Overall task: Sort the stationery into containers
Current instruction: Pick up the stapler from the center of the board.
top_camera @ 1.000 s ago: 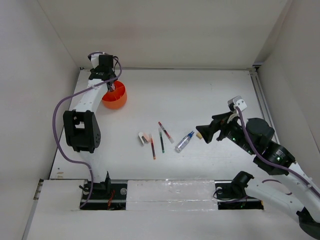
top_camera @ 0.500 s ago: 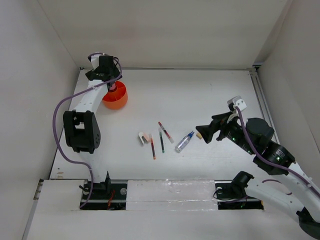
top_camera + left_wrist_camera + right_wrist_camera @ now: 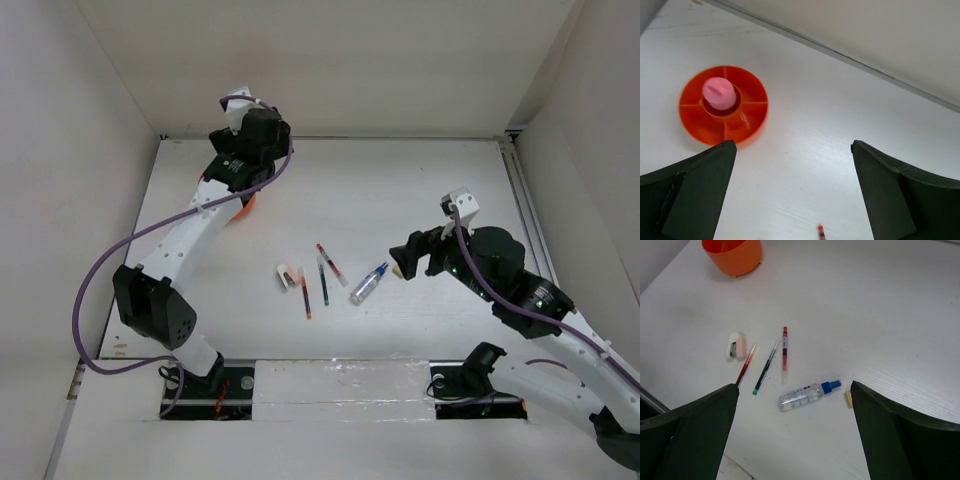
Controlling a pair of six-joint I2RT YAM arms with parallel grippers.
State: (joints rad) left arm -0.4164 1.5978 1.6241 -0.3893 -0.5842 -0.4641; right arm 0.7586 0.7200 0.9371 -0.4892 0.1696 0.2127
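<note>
Left wrist camera shows the left gripper (image 3: 792,170) wide open and empty, near the orange tub (image 3: 747,129) (the pink-capped bottle (image 3: 719,93) stands in its middle cup, so that one looks sorted). The red pen (image 3: 745,371), green pen (image 3: 765,367) and clear bottle (image 3: 807,394) lie loose below the right gripper (image 3: 794,432), also wide open and empty, likely choosing one.

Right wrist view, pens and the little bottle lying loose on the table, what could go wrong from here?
The dark-green pen lies beside the red pen, so a grasp on one could knock the other. The blue-capped bottle lies on its side and might roll when touched. The tan cube is tiny and near the bottle's cap, easily pushed instead of picked.
</note>
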